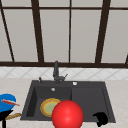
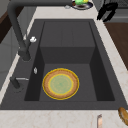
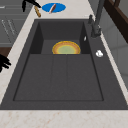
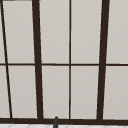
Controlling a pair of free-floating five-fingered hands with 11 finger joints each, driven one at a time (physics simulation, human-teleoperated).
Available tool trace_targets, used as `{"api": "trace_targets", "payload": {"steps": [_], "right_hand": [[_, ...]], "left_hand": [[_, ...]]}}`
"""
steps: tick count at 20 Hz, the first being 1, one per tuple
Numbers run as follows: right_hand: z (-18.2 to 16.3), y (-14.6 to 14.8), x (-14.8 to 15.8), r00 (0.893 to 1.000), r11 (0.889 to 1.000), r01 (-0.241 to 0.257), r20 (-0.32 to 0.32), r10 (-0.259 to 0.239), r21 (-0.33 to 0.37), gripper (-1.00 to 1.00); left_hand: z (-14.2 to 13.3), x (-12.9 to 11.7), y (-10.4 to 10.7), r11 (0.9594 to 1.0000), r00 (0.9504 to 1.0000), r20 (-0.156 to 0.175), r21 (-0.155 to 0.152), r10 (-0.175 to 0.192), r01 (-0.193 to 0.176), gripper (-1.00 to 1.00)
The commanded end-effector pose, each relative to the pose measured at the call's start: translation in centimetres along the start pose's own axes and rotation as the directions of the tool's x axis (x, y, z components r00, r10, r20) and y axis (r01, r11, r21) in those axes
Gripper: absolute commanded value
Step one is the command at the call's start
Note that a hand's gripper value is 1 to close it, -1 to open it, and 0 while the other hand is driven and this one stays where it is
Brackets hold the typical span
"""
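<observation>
The left hand hangs at the counter's front left edge, just beside a brown stick-like thing that lies on the counter with its long axis running left to right, below a blue plate. Its fingers point down; whether they grip anything I cannot tell. The right hand, fingers curled and holding nothing, hovers at the sink's front right corner, well apart from the yellow plate in the basin.
</observation>
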Motion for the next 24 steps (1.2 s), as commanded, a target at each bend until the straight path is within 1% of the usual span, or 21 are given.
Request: {"api": "trace_targets", "payload": {"steps": [1, 5, 7, 10, 11, 12, 13, 14, 15, 16, 17, 18, 19, 21, 22, 23, 24], "right_hand": [[0.0, 0.0, 0.0, 1.000, 1.000, 0.000, 0.000, 0.000, 0.000, 0.00], [0.0, 0.0, 0.0, 1.000, 1.000, 0.000, 0.000, 0.000, 0.000, 0.00], [0.0, 0.0, 0.0, 1.000, 1.000, 0.000, 0.000, 0.000, 0.000, 0.00], [0.0, 0.0, 0.0, 1.000, 1.000, 0.000, 0.000, 0.000, 0.000, 0.00], [0.0, 0.0, 0.0, 1.000, 1.000, 0.000, 0.000, 0.000, 0.000, 0.00], [0.0, 0.0, 0.0, 1.000, 1.000, 0.000, 0.000, 0.000, 0.000, 0.00], [0.0, 0.0, 0.0, 1.000, 1.000, 0.000, 0.000, 0.000, 0.000, 0.00], [0.0, 0.0, 0.0, 1.000, 1.000, 0.000, 0.000, 0.000, 0.000, 0.00], [0.0, 0.0, 0.0, 1.000, 1.000, 0.000, 0.000, 0.000, 0.000, 0.00], [0.0, 0.0, 0.0, 1.000, 1.000, 0.000, 0.000, 0.000, 0.000, 0.00], [0.0, 0.0, 0.0, 1.000, 1.000, 0.000, 0.000, 0.000, 0.000, 0.00], [0.0, 0.0, 0.0, 1.000, 1.000, 0.000, 0.000, 0.000, 0.000, 0.00], [0.0, 0.0, 0.0, 1.000, 1.000, 0.000, 0.000, 0.000, 0.000, 0.00], [0.0, 0.0, 0.0, 1.000, 1.000, 0.000, 0.000, 0.000, 0.000, 0.00], [0.0, 0.0, 0.0, 1.000, 1.000, 0.000, 0.000, 0.000, 0.000, 0.00], [0.0, 0.0, 0.0, 1.000, 1.000, 0.000, 0.000, 0.000, 0.000, 0.00], [0.0, 0.0, 0.0, 1.000, 1.000, 0.000, 0.000, 0.000, 0.000, 0.00]], "left_hand": [[-1.3, -0.9, 0.1, 0.9986, 0.9987, -0.023, -0.027, 0.045, -0.046, -1.00], [-2.5, -2.5, -0.4, 0.9953, 0.9951, -0.031, -0.020, 0.094, -0.094, -1.00], [-2.9, -3.4, -0.7, 0.9938, 0.9935, -0.030, -0.014, 0.110, -0.111, -1.00], [-3.3, -4.7, -1.1, 0.9895, 0.9891, -0.032, -0.004, 0.144, -0.144, -1.00], [-3.2, -5.1, -1.3, 0.9878, 0.9873, -0.031, 0.004, 0.156, -0.156, 1.00], [-3.1, -5.4, -1.4, 0.9865, 0.9865, -0.018, -0.015, 0.163, -0.163, 1.00], [-2.9, -5.7, -1.5, 0.9850, 0.9849, -0.018, -0.013, 0.172, -0.172, 1.00], [-2.7, -5.6, -1.1, 0.9873, 0.9875, -0.002, 0.022, 0.157, -0.157, 1.00], [-2.5, -5.6, -0.8, 0.9918, 0.9927, 0.005, 0.043, 0.120, -0.120, 1.00], [-2.4, -5.7, -0.8, 0.9947, 0.9959, 0.008, 0.049, 0.090, -0.090, 1.00], [-2.4, -5.8, -0.7, 0.9969, 0.9984, 0.010, 0.055, 0.056, -0.056, 1.00], [-2.4, -5.6, -0.6, 0.9982, 0.9998, 0.016, 0.058, 0.014, -0.015, 1.00], [-2.3, -5.6, -0.3, 0.9979, 0.9993, 0.038, 0.065, -0.004, 0.002, 1.00], [-2.4, -5.3, -0.1, 0.9962, 0.9984, 0.044, 0.081, -0.035, 0.031, 1.00], [-2.4, -5.2, 0.0, 0.9947, 0.9976, 0.049, 0.092, -0.049, 0.044, 1.00], [-2.4, -5.2, 0.1, 0.9935, 0.9970, 0.053, 0.101, -0.058, 0.052, 1.00], [-2.5, -5.3, 0.3, 0.9937, 0.9969, 0.057, 0.101, -0.055, 0.049, 1.00]]}}
